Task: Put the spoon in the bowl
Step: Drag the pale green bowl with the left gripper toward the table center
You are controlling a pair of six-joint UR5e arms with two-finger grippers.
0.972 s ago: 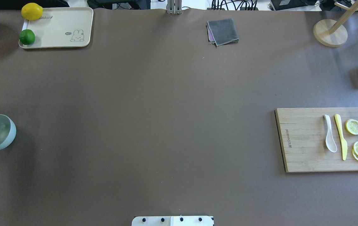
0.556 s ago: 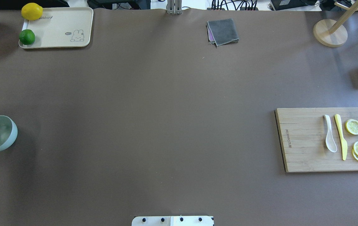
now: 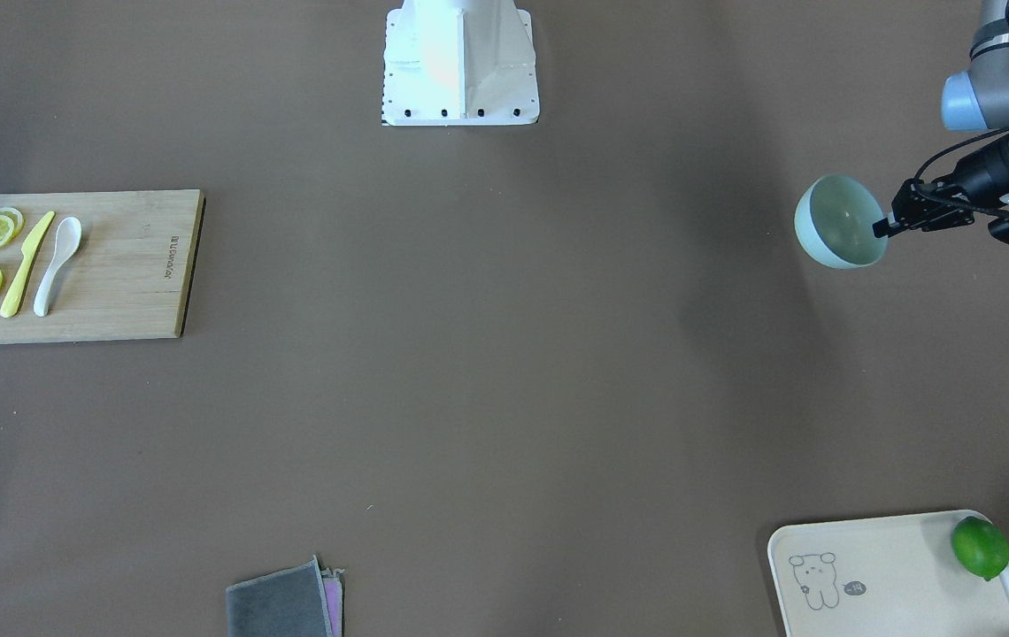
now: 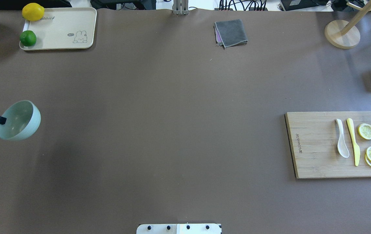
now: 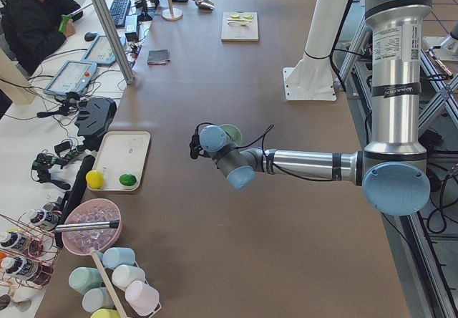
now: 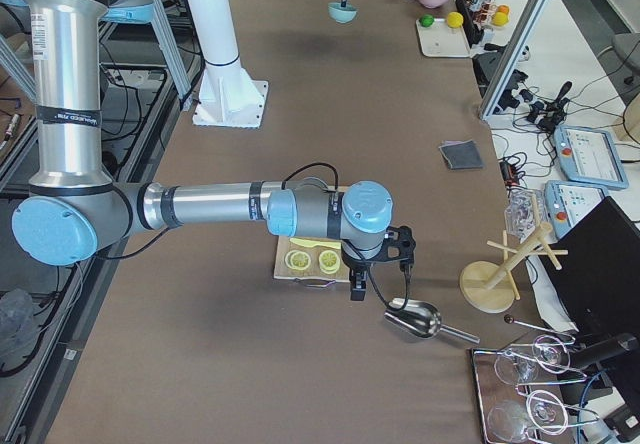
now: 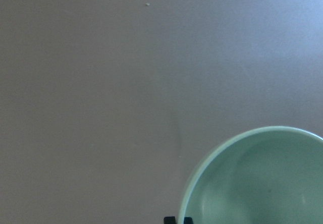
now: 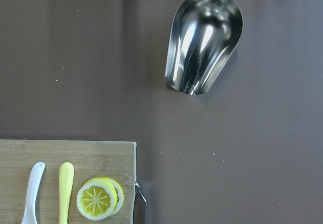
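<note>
The spoon lay on the cutting board at my right end of the table. Its scoop was toward me and its handle pointed away. Just beside it on the outer side lay the yellow knife, parallel to it with a thin strip of wood between them. Beyond the knife sat the lemon slices, one alone and two overlapping.

The bowl was well apart from all that, far over at my left end. My left claw was pinched tight on its rim and held it tilted, clear of the tabletop, the spoon not yet in it.

My right claw hung near the board's outer edge, close to the metal scoop. Only the side view showed it, its jaws empty, and I could not tell how far they stood open.

Along the far edge lay a folded grey cloth. In the far left corner sat a cream tray with a lime and a lemon on it.
</note>
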